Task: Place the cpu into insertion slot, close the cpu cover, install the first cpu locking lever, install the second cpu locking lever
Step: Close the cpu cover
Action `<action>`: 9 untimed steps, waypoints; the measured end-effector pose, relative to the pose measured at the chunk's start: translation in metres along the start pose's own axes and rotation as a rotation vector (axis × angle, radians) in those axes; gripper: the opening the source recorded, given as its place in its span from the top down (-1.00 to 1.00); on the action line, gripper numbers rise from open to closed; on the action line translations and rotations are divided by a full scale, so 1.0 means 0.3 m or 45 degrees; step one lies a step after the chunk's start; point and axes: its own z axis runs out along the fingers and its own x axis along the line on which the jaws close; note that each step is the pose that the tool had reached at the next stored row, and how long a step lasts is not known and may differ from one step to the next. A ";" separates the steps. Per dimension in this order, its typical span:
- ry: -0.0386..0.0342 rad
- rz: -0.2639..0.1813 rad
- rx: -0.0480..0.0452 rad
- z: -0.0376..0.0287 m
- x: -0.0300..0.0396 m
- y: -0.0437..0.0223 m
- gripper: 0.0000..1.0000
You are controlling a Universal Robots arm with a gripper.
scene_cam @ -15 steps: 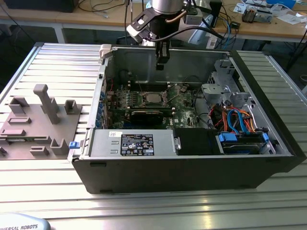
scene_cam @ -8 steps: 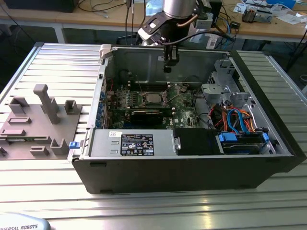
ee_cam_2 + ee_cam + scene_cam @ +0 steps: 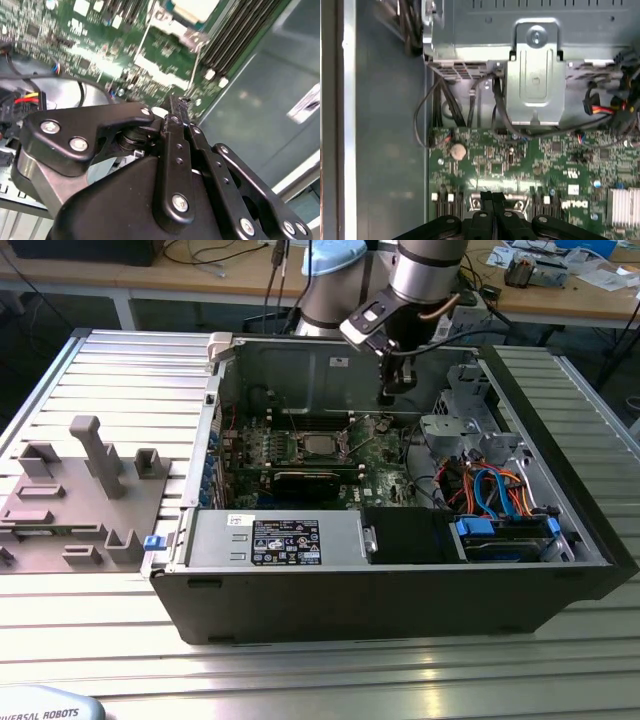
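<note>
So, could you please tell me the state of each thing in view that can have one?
computer case: open, lying on its side.
cpu: seated, silvery face up.
cpu cover: looks lowered around the cpu.
end effector: shut, holding nothing, over the green board.

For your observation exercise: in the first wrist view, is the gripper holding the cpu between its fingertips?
No. The gripper is shut with its fingertips pressed together above the green circuit board, with nothing between them.
</note>
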 end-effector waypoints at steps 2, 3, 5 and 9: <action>0.0000 0.000 0.001 0.015 -0.001 0.039 0.79; -0.0001 0.000 0.001 0.021 -0.002 0.048 0.79; 0.0000 -0.001 0.002 0.033 -0.003 0.052 0.79; -0.0003 -0.008 0.004 0.057 -0.009 0.053 0.79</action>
